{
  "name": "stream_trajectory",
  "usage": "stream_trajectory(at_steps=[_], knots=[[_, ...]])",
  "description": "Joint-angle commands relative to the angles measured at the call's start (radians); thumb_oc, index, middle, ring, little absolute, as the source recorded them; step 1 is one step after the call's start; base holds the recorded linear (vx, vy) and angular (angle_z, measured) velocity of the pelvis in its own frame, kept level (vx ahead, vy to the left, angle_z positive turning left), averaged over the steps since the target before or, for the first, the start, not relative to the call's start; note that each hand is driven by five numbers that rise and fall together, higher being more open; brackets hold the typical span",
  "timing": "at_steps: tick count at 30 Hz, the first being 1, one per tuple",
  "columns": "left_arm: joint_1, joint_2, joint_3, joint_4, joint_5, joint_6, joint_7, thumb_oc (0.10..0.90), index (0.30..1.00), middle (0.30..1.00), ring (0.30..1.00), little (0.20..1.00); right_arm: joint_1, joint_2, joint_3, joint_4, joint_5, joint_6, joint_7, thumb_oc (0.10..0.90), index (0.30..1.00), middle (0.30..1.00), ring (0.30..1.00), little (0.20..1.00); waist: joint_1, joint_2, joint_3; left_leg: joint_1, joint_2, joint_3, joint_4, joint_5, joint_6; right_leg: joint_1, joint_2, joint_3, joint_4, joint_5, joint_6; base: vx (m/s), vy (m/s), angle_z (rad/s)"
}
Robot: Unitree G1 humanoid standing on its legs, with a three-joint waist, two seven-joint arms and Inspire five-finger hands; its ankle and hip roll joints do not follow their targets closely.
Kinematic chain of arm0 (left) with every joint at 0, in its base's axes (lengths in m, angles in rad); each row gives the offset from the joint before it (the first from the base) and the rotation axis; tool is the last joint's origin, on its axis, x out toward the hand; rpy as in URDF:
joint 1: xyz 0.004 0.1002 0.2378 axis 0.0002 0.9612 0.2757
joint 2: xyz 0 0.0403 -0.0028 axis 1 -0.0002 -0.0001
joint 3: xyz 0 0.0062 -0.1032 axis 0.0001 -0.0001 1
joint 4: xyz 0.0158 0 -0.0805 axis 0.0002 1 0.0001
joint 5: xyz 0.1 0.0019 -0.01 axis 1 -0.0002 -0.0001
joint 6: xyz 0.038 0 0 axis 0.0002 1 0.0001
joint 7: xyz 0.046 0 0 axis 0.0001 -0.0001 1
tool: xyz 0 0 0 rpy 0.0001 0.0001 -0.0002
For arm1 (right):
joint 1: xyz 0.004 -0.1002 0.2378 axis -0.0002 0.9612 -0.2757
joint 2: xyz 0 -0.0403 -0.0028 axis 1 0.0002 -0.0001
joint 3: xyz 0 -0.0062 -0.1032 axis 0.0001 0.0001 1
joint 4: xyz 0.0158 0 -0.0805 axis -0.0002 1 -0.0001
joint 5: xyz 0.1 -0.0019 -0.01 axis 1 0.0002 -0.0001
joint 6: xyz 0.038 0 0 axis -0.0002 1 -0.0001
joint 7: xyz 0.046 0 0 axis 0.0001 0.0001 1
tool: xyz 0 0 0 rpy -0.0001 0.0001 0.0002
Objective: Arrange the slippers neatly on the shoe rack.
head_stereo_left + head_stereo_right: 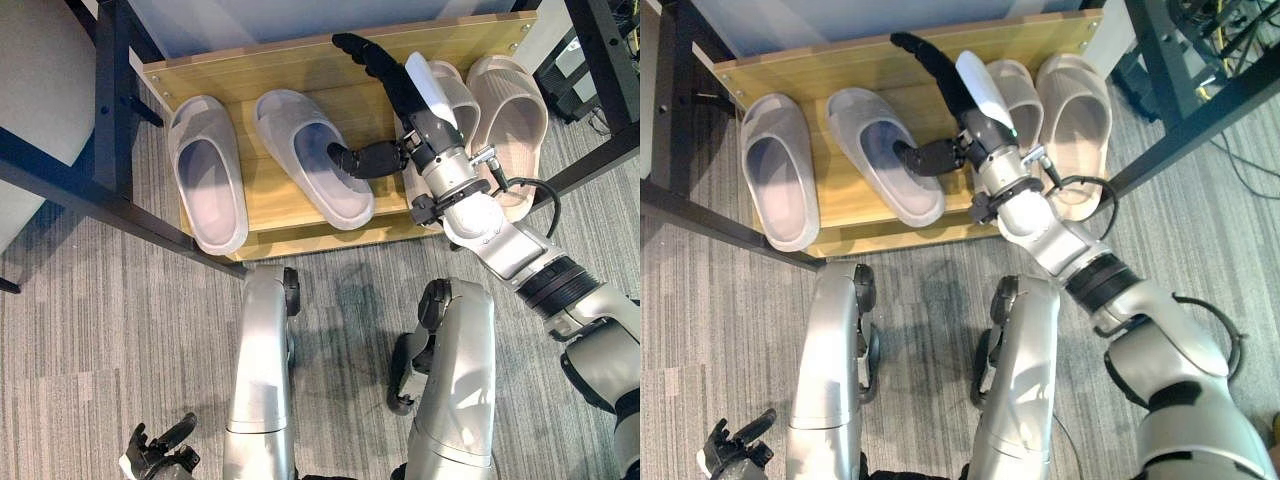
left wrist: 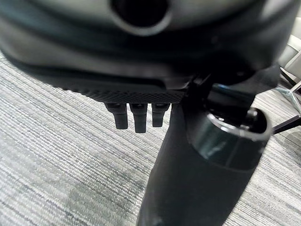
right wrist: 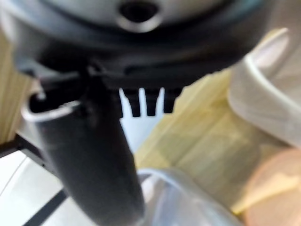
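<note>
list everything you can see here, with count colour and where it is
grey slippers: two, pale grey, left half of the shelf; the inner one lies slanted
beige slippers: two, beige, side by side at the right end of the shelf
shoe rack shelf: one, light wood, low, across the top of the head views
black frame: dark metal bars, either side of the shelf
carpet: grey, striped, in front of the shelf
right robot hand: dark, fingers straight, over the shelf between the pairs, thumb at the slanted slipper
left robot hand: dark, low over the carpet, fingers relaxed
</note>
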Motion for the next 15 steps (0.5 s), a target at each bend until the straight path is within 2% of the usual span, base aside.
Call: stream_trajectory(at_steps=[1,9,11,15], knots=[[0.076,0.034,-0.012,0.054,0.007,-0.048,0.05,0.8,0.9,0.9,0.9,0.9,-0.06,-0.054,-0.1,-0.201,0.063,-0.124,-0.019,0.8,0.9,0.9,0.9,0.9,0.054,-0.023,-0.024,0.006,-0.023,-0.018,-0.004,-0.053,0.09,0.071,-0.018,0.081,0.066,-0.028,-0.125,0.0,0.0,0.0],[0.061,0.02,-0.007,0.051,0.02,-0.056,0.068,0.8,0.9,0.9,0.9,0.9,0.007,-0.069,-0.196,-0.338,0.012,-0.164,-0.081,0.8,0.9,0.9,0.9,0.9,0.048,-0.028,-0.024,0.006,-0.025,-0.018,0.006,-0.057,0.092,0.071,-0.016,0.076,0.071,-0.028,-0.123,0.0,0.0,0.0],[0.051,0.018,-0.003,0.046,0.039,-0.058,0.081,0.8,0.9,0.9,0.9,0.9,0.034,-0.086,-0.228,-0.418,-0.056,-0.17,-0.107,0.8,0.9,0.9,0.9,0.9,0.042,-0.032,-0.024,0.006,-0.026,-0.017,0.01,-0.059,0.092,0.068,-0.013,0.076,0.073,-0.03,-0.123,0.0,0.0,0.0],[0.048,0.018,0.001,0.038,0.056,-0.061,0.095,0.8,0.9,0.9,0.9,0.9,0.072,-0.106,-0.257,-0.512,-0.114,-0.168,-0.12,0.8,0.9,0.9,0.9,0.9,0.036,-0.038,-0.024,0.006,-0.024,-0.019,0.013,-0.06,0.092,0.068,-0.013,0.076,0.074,-0.029,-0.123,0.0,0.0,0.0]])
